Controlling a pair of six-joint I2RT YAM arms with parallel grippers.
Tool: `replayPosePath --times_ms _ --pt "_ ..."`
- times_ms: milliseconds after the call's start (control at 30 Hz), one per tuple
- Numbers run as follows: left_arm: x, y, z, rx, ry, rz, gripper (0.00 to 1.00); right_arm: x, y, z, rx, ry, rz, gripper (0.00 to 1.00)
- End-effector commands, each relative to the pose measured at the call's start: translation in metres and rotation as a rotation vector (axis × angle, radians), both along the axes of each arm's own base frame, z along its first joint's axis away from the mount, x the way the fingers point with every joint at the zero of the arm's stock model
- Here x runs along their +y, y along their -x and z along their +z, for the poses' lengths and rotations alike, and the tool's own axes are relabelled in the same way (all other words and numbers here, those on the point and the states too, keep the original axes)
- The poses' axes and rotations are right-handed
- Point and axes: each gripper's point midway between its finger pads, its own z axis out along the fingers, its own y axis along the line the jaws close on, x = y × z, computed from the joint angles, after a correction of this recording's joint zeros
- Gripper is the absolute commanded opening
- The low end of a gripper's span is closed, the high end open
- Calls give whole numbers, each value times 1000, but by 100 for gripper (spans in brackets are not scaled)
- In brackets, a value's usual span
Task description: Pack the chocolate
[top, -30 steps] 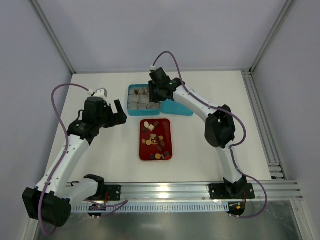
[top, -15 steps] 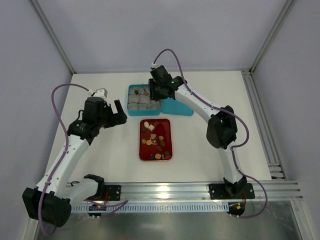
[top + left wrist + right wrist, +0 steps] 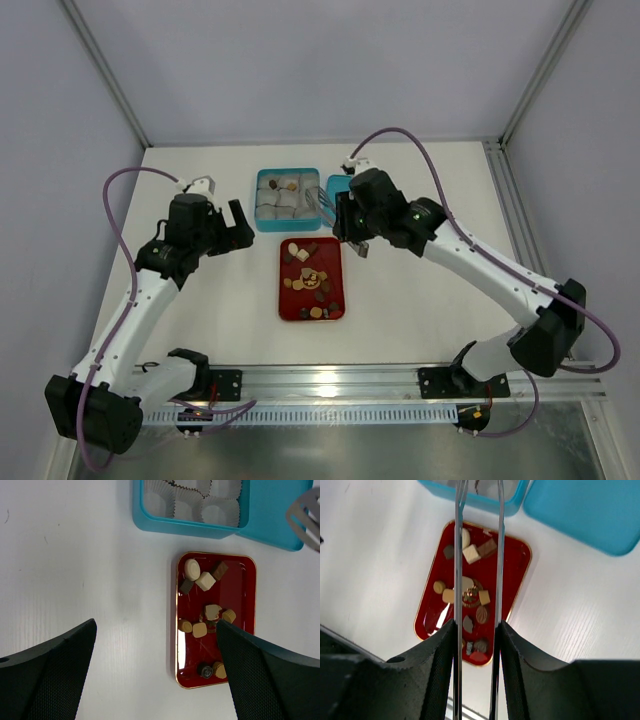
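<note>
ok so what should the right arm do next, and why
Probably bring the tongs down over one of the chocolates in the red tray, then squeeze. The right tool is shut on the tongs above the tray. No sweet shows at their tip in the left wrist view. Many chocolates lie loose in the tray, and some paper cups in the blue box look unfilled.

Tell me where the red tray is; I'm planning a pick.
Top view: the red tray lies mid-table, just nearer the arm bases than the blue box, apart from it.
</note>
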Motion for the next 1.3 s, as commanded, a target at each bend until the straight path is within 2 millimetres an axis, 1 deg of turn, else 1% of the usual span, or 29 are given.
replayPosePath --times_ms 0,33,67,133,167,300,367,467,700,967,1267 --pt "0 -1 4 -16 7 -4 100 -10 34 -15 38 11 2 41" --pt "0 -1 5 -18 7 -3 100 -10 47 -10 35 -4 20 41" --pt "0 -1 4 -16 7 -4 100 -14 58 -23 62 12 27 41" --pt "0 -2 5 -19 8 -3 100 -14 74 -23 77 -11 38 41" --pt "0 -2 4 -18 7 -3 100 -14 84 -33 97 5 53 41" --pt "0 -2 4 -16 7 -4 100 -19 106 -55 152 51 70 41" --pt "0 -2 3 -13 6 -3 100 -22 112 -66 170 67 74 41" --pt "0 -2 3 -12 6 -3 100 -23 117 -76 189 81 80 41" --pt "0 -2 2 -10 5 -4 100 -17 120 -81 201 86 102 41" --pt "0 -2 2 -9 5 -3 100 -12 127 -89 217 96 121 41" --pt "0 -2 1 -7 6 -2 100 -15 131 -98 235 119 113 41"
